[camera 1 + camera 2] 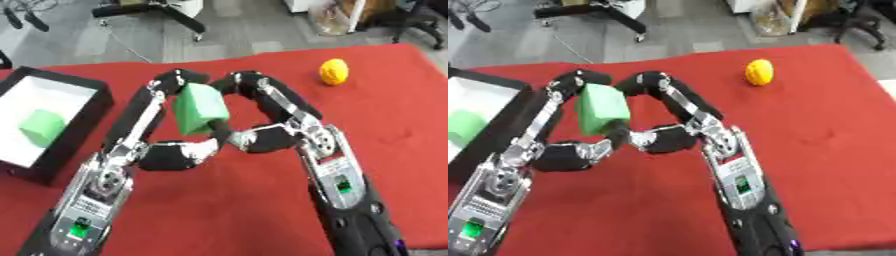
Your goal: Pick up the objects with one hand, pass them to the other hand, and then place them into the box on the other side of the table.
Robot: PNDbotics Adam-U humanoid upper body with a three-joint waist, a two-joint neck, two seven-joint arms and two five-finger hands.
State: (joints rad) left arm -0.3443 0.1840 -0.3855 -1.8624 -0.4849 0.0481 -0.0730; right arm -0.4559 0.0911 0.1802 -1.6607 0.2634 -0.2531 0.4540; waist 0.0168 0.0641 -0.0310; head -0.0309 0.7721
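Both forearms sit nearest the lens, black shells with silver joints and small green lit panels. Left hand (162, 150) and right hand (280, 135) meet mid-surface around one green block (199, 109). Block is off the surface, held up between them, tilted.

Left hand: fingers arch over to the block from the left and hook over its top edge, thumb under its lower end, so curled round it. Right hand: fingers arch over from the right and touch near the block's top, thumb meets its bottom; looks like it is also pinching, though the contact on the far face is hidden.

Judgement: mid-handover, both hands on the block.

Risks:
- Block faces are flat and smooth, probably foam or plastic. If one hand lets go before the other has it seated, it slides out and drops on the red cloth surface (219, 210).
- Fingertips of the two hands crowd the same top edge; they could jam or lever the block sideways.
- Tilted block may twist on release.

Black box (66, 150) with white lining sits left of the left hand, a second green block (40, 127) already in it. Yellow ball (333, 71), knobbly texture, lies beyond the right hand, well apart, untouched.
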